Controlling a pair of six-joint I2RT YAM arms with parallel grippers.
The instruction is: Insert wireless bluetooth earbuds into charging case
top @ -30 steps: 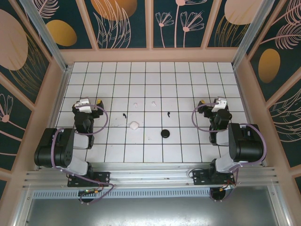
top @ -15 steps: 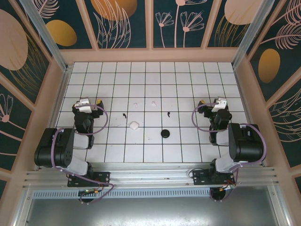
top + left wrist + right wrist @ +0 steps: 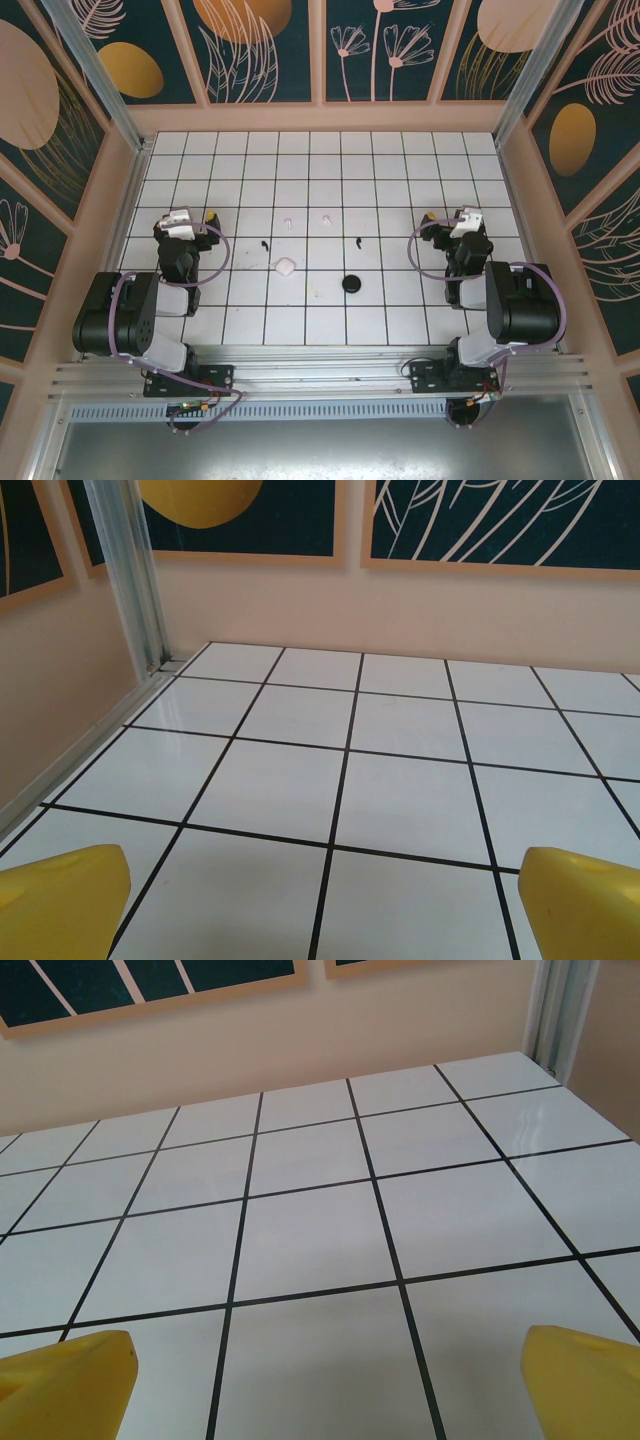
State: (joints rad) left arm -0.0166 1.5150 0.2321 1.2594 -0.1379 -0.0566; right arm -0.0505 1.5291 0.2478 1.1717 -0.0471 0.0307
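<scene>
Both arms are sitting folded at the near edge of the tiled table [image 3: 400, 170], which patterned walls [image 3: 260, 50] are enclosing. The left gripper [image 3: 322, 895] and right gripper [image 3: 328, 1375] are holding their yellow fingers wide apart, empty, over bare tiles. Between the arms and well apart from both grippers, the left white earbud [image 3: 288, 222], right white earbud [image 3: 326, 218], left black earbud [image 3: 264, 244] and right black earbud [image 3: 358, 241] are lying loose. The white case [image 3: 286, 267] and black case [image 3: 350, 284] are lying nearer the arm bases.

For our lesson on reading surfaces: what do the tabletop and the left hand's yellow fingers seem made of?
Tabletop: glossy white tile or laminate with black grid lines; pale glare shows near the corner post. Fingers: smooth yellow plastic, perhaps rubber-coated, judging by even colour and dull sheen.
</scene>
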